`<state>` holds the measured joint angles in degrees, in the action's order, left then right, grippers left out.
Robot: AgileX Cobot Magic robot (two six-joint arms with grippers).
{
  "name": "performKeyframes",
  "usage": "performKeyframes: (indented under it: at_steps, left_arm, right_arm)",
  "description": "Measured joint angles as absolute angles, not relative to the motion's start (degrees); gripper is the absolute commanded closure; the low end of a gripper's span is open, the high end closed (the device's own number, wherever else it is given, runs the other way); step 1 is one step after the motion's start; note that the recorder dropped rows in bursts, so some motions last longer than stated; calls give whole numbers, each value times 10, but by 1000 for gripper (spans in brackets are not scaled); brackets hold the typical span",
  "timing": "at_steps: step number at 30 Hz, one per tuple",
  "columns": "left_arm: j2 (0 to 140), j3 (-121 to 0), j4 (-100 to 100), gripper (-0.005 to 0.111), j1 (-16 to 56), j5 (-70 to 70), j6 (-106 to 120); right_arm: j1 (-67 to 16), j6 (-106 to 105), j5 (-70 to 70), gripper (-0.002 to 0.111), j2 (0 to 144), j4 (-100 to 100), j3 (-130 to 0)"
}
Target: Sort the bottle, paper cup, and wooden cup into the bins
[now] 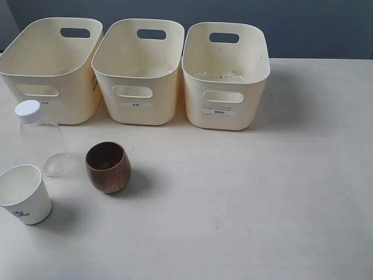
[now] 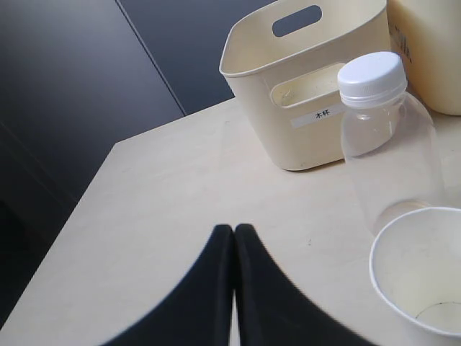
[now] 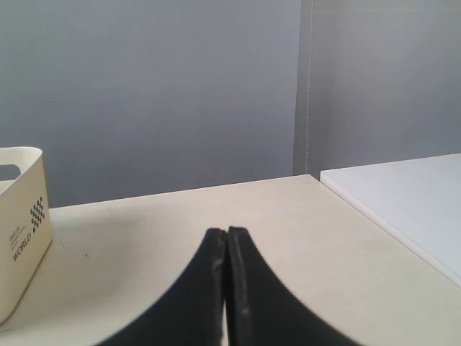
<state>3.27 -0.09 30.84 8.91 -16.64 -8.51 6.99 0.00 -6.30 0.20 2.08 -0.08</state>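
Note:
Three cream-yellow bins stand in a row at the back of the table: left bin (image 1: 52, 102), middle bin (image 1: 140, 96), right bin (image 1: 227, 99). The clear bottle (image 1: 42, 140) with a white cap stands upright before the left bin. The white paper cup (image 1: 24, 195) sits at the front left, and the brown wooden cup (image 1: 108, 168) stands to its right. Neither arm shows in the exterior view. My left gripper (image 2: 234, 229) is shut and empty, short of the bottle (image 2: 389, 151) and paper cup (image 2: 421, 277). My right gripper (image 3: 226, 232) is shut and empty over bare table.
The left wrist view shows the left bin (image 2: 302, 86) behind the bottle and the table's edge against a dark wall. The right wrist view shows a corner of a bin (image 3: 21, 223) and a white surface (image 3: 403, 194) beside the table.

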Motion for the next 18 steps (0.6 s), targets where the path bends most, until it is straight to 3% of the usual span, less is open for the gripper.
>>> performKeyframes:
  at_steps: [8,18]
  left_arm:
    - [33,-1,308,107,89,-166,-85]
    - [33,-1,308,107,89,-166,-85]
  right_arm:
    - [70,0,-53,109,2,23,-1]
    - [70,0,12,109,2,218,-1]
